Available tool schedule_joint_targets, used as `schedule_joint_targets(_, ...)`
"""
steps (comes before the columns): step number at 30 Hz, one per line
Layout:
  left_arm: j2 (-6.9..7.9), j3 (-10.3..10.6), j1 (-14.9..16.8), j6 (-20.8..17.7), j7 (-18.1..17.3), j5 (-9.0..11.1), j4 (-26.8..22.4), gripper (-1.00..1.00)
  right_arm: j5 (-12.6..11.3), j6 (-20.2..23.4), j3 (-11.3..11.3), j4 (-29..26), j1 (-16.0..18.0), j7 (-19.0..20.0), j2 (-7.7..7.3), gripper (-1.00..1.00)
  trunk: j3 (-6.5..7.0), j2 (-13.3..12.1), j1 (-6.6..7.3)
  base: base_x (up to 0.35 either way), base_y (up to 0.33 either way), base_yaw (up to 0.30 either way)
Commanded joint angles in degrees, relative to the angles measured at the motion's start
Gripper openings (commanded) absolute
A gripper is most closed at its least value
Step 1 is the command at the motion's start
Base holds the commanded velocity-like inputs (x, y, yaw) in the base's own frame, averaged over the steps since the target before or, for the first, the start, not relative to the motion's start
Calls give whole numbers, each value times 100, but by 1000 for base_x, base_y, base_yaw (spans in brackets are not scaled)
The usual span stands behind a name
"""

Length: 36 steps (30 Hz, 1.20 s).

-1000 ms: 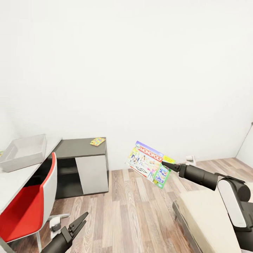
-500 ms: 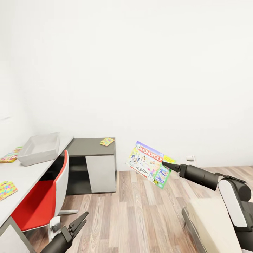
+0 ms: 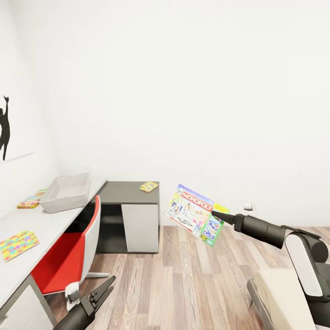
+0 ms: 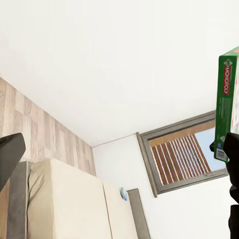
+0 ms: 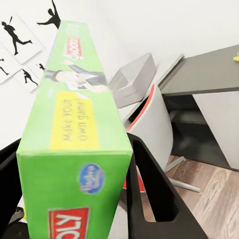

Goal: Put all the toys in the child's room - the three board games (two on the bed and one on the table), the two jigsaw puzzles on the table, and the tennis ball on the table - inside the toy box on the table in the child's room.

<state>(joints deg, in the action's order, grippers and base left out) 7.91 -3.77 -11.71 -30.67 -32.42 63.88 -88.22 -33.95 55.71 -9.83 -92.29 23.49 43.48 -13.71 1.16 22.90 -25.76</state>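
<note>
Left gripper [image 3: 103, 288]: low in the head view, over the floor [image 3: 183, 279]; jaws parted, nothing between them.
Right gripper [image 3: 219, 216]: clamped on the edge of the Monopoly box [image 3: 196, 214], held tilted in the air above the floor.
Bed [image 3: 284, 298]: corner at near right.
Chair [image 3: 73, 254]: red seat, tucked at the table [image 3: 27, 252].
Table: pale top along the left wall; a puzzle and a board game well apart; toy box [image 3: 66, 192] at its far end.
Cabinet [image 3: 130, 215]: dark top, against the far wall; small coloured flat item [image 3: 149, 186] on it.
Left wall: black silhouette picture [image 3: 5, 128].

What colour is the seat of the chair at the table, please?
Red, with a pale grey outer shell; the chair shows best in the head view.
</note>
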Motion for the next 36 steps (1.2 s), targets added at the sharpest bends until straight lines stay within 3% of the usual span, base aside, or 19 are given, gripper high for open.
schedule_joint_targets(1,0,-3,0,-47,3,45,-3,100,11,24,-7,0,0,28,0,-100,7,2,-2,0,0,147)
schedule_joint_targets(9,-5,-1,2,-39,2,44,-9,100,11,27,-21,0,3,29,0,-100,23,2,-2,68,-1,40)
schedule_joint_targets(21,-10,2,7,-23,2,38,-3,100,11,-59,-60,0,-1,-5,44,-100,25,2,-2,263,-74,4)
schedule_joint_targets(28,-168,101,205,-28,21,21,-7,100,11,-67,-68,0,-2,-9,22,-100,25,2,-2,302,-107,0)
schedule_joint_targets(32,-63,224,74,-111,48,-116,46,100,51,-13,62,86,-16,44,151,-100,25,3,-2,0,0,0)
schedule_joint_targets(36,-63,224,-55,-111,48,-182,46,100,44,-13,139,86,-16,44,151,-100,25,3,-2,0,0,0)
